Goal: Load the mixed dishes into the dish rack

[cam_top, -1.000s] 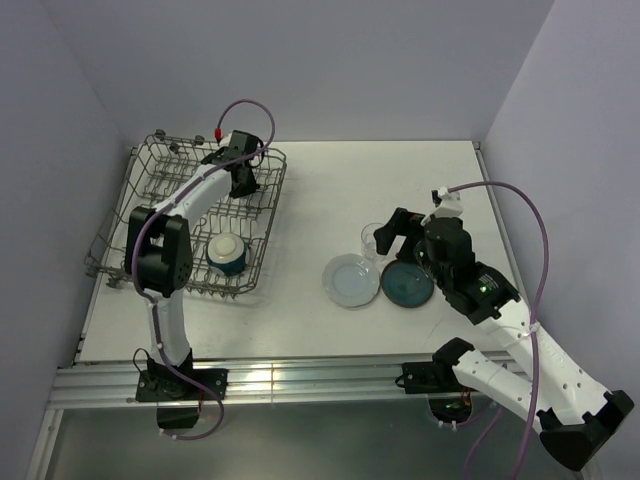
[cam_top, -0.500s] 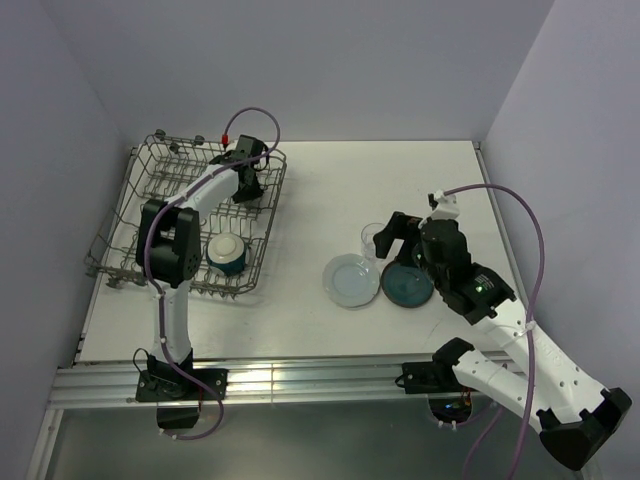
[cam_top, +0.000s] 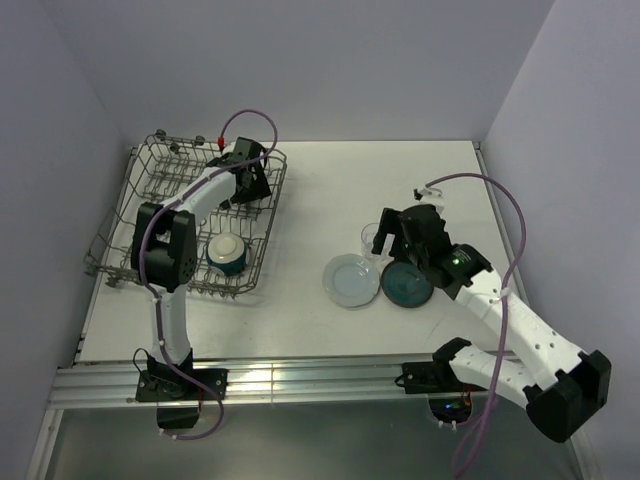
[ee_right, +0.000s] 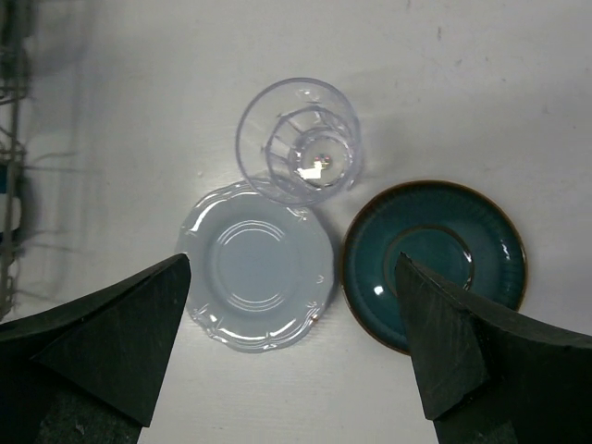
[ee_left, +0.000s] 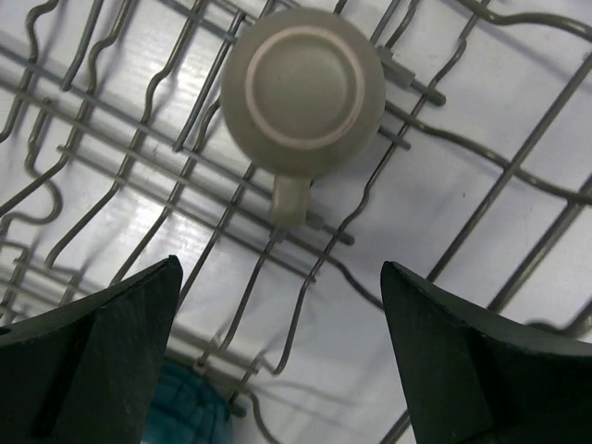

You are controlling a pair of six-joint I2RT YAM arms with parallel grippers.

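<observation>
With fingers spread wide, the right gripper [ee_right: 294,277] hangs over the clear glass tumbler [ee_right: 298,139], upright on the table [ee_right: 120,83] just beside the pale blue plate [ee_right: 242,296] and dark teal plate [ee_right: 435,268]; light, rigid, slick and breakable, it likely wants a gentle pinch across its rim.

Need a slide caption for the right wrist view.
Open right gripper hovers above the clear glass tumbler, pale blue plate and dark teal plate on the white table.
</observation>
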